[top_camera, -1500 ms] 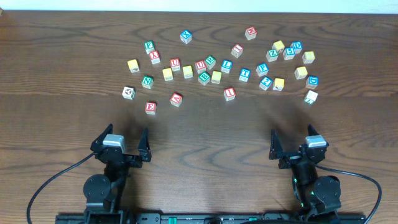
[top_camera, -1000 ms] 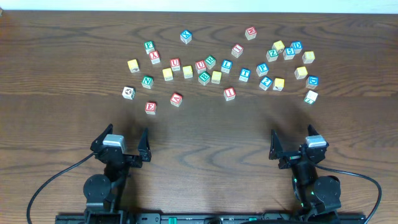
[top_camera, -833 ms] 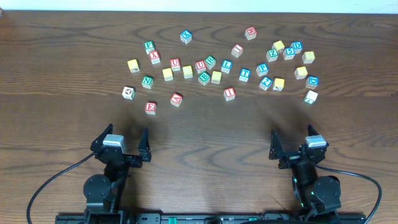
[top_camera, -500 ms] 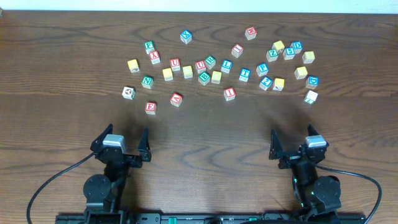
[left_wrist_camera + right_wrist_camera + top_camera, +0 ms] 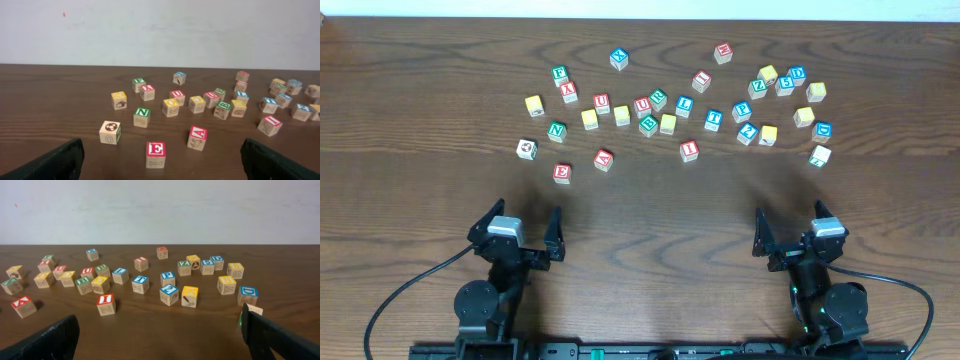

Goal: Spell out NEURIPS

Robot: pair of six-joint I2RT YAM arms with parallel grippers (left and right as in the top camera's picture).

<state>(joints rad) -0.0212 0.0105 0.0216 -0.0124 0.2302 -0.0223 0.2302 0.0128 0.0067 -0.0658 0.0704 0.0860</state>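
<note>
The dark brown wooden table (image 5: 640, 215) bore everything. The left gripper (image 5: 527, 212), jaws spread wide and empty, hung on the robot's side of the red-framed E pale-wood cube (image 5: 561, 172). The right gripper (image 5: 788, 212), likewise spread and empty, sat well to that cube's right. The green-framed N cube (image 5: 557, 130) lay just beyond the E cube, a red-framed U cube (image 5: 602, 102) farther beyond and rightward, and the red-framed I cube (image 5: 689, 150) off to its right. Such cubes were probably light, rigid and smooth-sided. A pinch from above across two opposite flat faces should have held, though crowded neighbours left fingers little room.
</note>
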